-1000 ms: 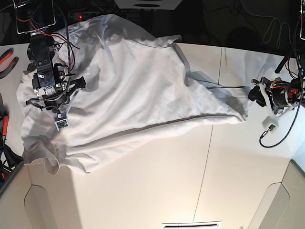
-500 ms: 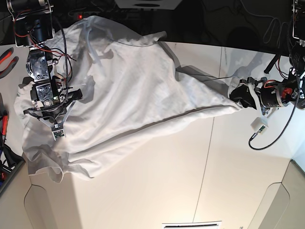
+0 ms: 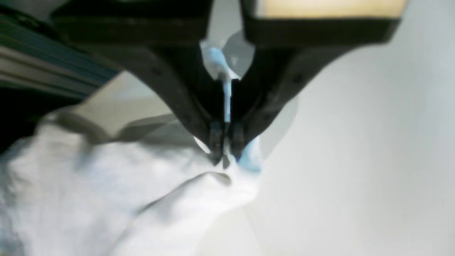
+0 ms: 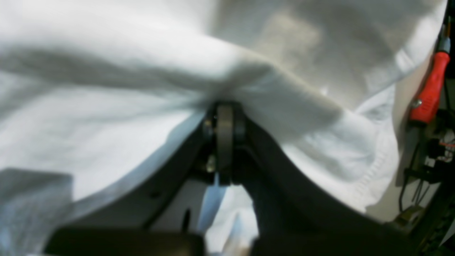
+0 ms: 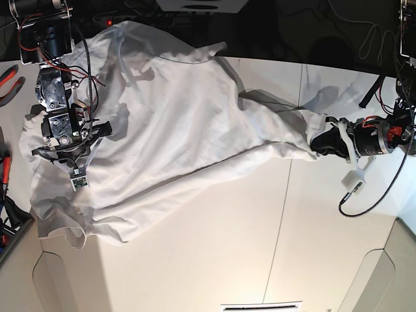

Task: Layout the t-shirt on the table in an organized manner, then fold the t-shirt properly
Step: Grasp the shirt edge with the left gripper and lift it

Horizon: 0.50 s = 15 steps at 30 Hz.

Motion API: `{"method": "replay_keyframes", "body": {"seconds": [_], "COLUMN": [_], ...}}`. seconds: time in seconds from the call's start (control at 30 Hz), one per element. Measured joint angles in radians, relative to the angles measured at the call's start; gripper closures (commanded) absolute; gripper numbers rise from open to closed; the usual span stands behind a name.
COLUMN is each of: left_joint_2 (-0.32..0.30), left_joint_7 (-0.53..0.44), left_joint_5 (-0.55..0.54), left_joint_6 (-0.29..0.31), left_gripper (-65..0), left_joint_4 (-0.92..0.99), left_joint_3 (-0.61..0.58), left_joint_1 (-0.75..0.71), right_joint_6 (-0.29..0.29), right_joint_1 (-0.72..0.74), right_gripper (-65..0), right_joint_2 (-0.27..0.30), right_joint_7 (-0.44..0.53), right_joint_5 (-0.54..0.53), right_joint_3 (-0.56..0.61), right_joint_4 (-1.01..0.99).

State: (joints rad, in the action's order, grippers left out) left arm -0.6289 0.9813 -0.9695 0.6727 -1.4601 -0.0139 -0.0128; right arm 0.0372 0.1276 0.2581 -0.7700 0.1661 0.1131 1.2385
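The white t-shirt [image 5: 175,130] lies wrinkled across the left and middle of the table [image 5: 214,260], its upper edge hanging past the far side. At the shirt's right tip my left gripper [image 5: 320,141] is shut on a pinch of cloth. In the left wrist view the left gripper [image 3: 225,144] has its black fingers [image 3: 215,137] together with a thin fold of t-shirt [image 3: 106,199] between them. My right gripper [image 5: 107,127] sits over the shirt's left part. The right wrist view shows that gripper [image 4: 224,115] shut on a bunched ridge of t-shirt [image 4: 106,117].
Red-handled pliers [image 5: 9,81] and another red tool [image 4: 430,89] lie at the table's left edge. A dark seam [image 5: 281,221] runs across the tabletop. A small white connector on a black cable [image 5: 354,183] dangles below the left wrist. Rounded cut-outs mark the near corners.
My left gripper has reached the shirt's right tip and shut on it. The right arm kept its bunch of cloth almost in place.
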Motion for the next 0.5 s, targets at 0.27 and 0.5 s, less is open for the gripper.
{"method": "replay_keyframes", "body": {"seconds": [0.27,0.5], "left_joint_2": [0.092,0.203], "left_joint_7": [0.066,0.041], "left_joint_5": [-0.162,-0.169], "left_joint_6": [0.016,0.020], "left_gripper": [0.0,0.0], "left_joint_4": [-0.460,-0.699], "left_joint_3": [0.000,-0.007], "left_joint_1": [0.035,0.035], "right_joint_6": [0.000,0.000], "right_joint_1": [0.000,0.000], "right_gripper": [0.0,0.0], "right_joint_2": [-0.001,-0.051], "right_joint_7": [-0.001,-0.004], "right_joint_5": [0.000,0.011], "right_joint_3": [0.000,-0.002], "right_joint_4": [0.000,0.000]}}
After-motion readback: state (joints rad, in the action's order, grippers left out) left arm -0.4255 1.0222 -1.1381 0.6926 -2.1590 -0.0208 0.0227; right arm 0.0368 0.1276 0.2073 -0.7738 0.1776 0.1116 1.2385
